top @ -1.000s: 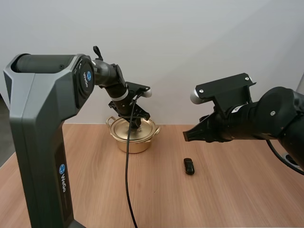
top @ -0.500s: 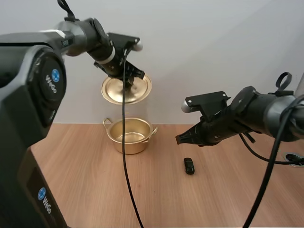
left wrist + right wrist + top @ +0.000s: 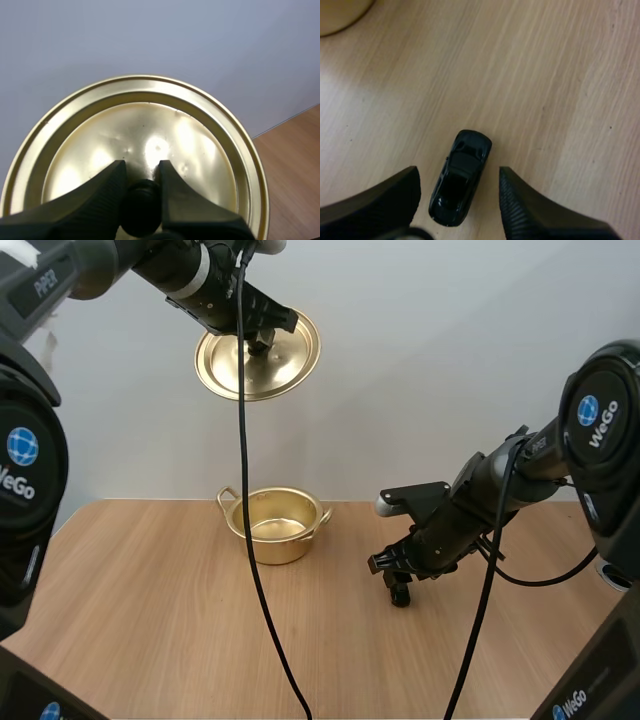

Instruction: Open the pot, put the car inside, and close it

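Right fingers (image 3: 535,210) stand wide apart astride the small black toy car (image 3: 460,182) — probably light, hard, slick; pinch its flanks — left fingers (image 3: 95,200) clamp the gold metal lid (image 3: 150,135) by its knob (image 3: 141,212).

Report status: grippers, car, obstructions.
Left gripper shut on knob of round gold metal lid, held high above open gold metal pot. Right gripper open, straddling small black toy car on wooden table. Nothing between car and pot.
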Controlling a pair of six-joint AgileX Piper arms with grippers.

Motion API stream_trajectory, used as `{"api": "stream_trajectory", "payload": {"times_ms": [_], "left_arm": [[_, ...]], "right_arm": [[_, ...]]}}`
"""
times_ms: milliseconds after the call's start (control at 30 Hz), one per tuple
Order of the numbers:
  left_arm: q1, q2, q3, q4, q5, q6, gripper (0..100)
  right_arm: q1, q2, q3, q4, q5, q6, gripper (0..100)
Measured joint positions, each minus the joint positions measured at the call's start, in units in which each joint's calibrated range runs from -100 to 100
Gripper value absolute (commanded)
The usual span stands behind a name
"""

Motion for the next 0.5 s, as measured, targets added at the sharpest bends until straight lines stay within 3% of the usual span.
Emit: {"api": "stream_trajectory", "payload": {"times_ms": [167, 233, 267, 300, 333, 500], "left_arm": [[0.00, -0.43, 0.00, 0.00, 1.73, 0.00, 0], [0.00, -0.43, 0.00, 0.00, 2.65, 0.00, 0], [0.00, -0.43, 0.00, 0.00, 2.82, 0.00, 0], [0.00, -0.43, 0.00, 0.00, 3.04, 0.00, 0], [0.00, -0.43, 0.00, -0.12, 3.23, 0.00, 0], [0.00, -1.93, 0.00, -0.12, 3.29, 0.00, 0]], "right_arm": [[0.07, 3.19, 0.00, 0.46, -1.48, -0.84, 75], [0.44, 4.52, 0.00, 0.58, -2.79, -1.56, 51], [0.73, 5.00, 0.00, 0.58, -3.46, -1.99, 36], [1.11, 5.46, 0.00, 0.68, -4.01, -2.22, 12], [1.54, 5.61, -0.13, 0.68, -4.96, -2.22, 0], [3.14, 2.47, -2.66, 1.03, -11.99, -2.53, 0]]}}
